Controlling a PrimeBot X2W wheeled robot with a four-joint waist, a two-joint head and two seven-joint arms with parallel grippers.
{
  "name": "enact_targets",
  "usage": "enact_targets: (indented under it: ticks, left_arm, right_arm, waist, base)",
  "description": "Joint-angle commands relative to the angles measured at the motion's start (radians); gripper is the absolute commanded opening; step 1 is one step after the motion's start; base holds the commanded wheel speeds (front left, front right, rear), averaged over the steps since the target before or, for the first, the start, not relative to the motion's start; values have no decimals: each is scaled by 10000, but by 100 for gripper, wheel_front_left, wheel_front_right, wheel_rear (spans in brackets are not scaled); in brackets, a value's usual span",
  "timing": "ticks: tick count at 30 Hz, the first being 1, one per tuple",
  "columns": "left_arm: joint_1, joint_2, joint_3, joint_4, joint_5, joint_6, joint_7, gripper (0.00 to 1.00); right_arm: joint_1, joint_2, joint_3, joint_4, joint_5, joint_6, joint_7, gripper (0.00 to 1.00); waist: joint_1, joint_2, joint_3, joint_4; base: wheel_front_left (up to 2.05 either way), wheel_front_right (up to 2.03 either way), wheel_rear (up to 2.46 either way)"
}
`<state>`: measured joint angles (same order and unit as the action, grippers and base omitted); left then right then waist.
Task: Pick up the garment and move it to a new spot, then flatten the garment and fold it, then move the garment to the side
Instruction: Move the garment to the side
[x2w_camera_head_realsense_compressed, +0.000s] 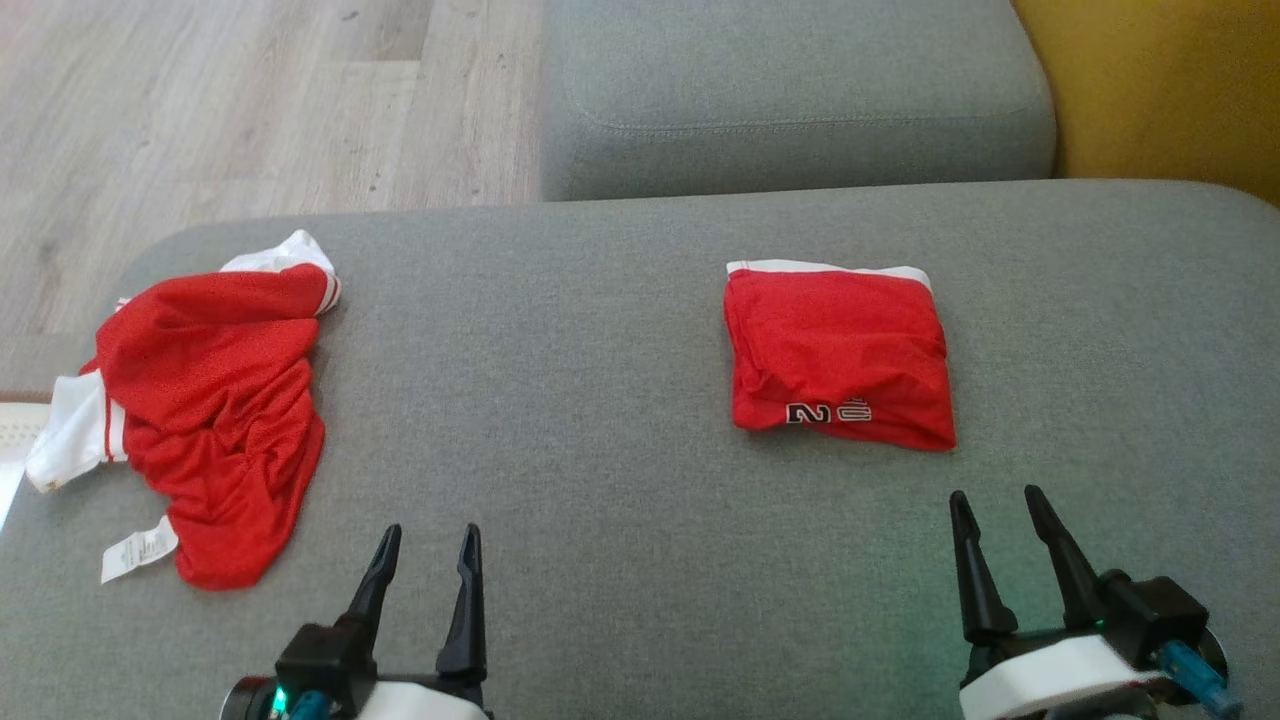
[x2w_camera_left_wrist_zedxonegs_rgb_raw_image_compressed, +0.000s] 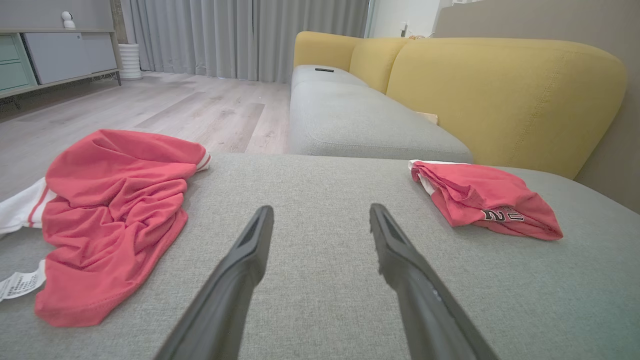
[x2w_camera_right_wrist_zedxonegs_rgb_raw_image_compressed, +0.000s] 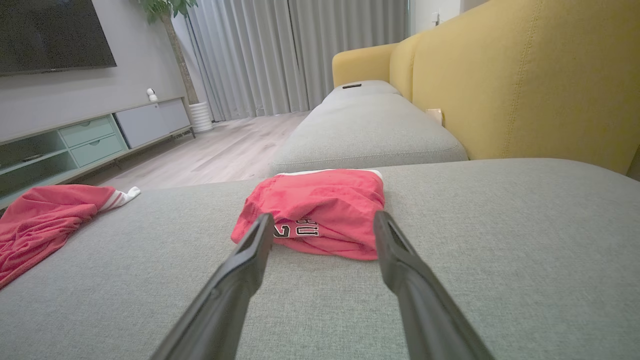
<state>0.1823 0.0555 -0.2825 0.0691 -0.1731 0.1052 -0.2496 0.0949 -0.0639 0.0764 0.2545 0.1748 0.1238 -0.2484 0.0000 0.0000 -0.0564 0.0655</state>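
Red folded garment (x2w_camera_head_realsense_compressed: 840, 355): right part of grey seat cushion (x2w_camera_head_realsense_compressed: 600, 400), apparently finished. Red crumpled garment (x2w_camera_head_realsense_compressed: 215, 400): cushion's left edge; pick-up, flattening and folding judged outstanding. Left gripper (x2w_camera_head_realsense_compressed: 431, 532), right gripper (x2w_camera_head_realsense_compressed: 996, 495): both spread, empty, over cushion's near edge.

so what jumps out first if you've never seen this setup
Two splashes of red on the grey sofa cushion catch the eye: a crumpled red garment with white trim near the cushion's left edge, and a folded red garment lying toward the right. Nearer the robot, the left gripper and right gripper hover open, touching neither.
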Motion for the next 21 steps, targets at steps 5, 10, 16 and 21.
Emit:
enact_targets:
  ticks: [5,10,16,21]
  left_arm:
    - [-514,-53,192,-501,28,22,-122,100]
    - [-708,-53,68,-726,82,113,-122,100]
    - [-1265,-53,-326,-1036,104,240,-122,100]
    - [-1777,-53,-652,-1110,-1,382,-122,100]
  right_arm:
    - [-447,-60,91,-304,166,69,-133,100]
    - [-1146,-338,89,-232,330,69,-133,100]
    - [-2983,-881,-33,549,1689,69,-133,100]
    - [-4703,-1770,515,2061,3641,69,589,100]
  waist:
    - [0,0,316,75]
    - [0,0,770,156]
    - [0,0,1966,382]
    - [0,0,2722,514]
  base:
    - [0,0,0]
    - [0,0,0]
    - [0,0,0]
    - [0,0,0]
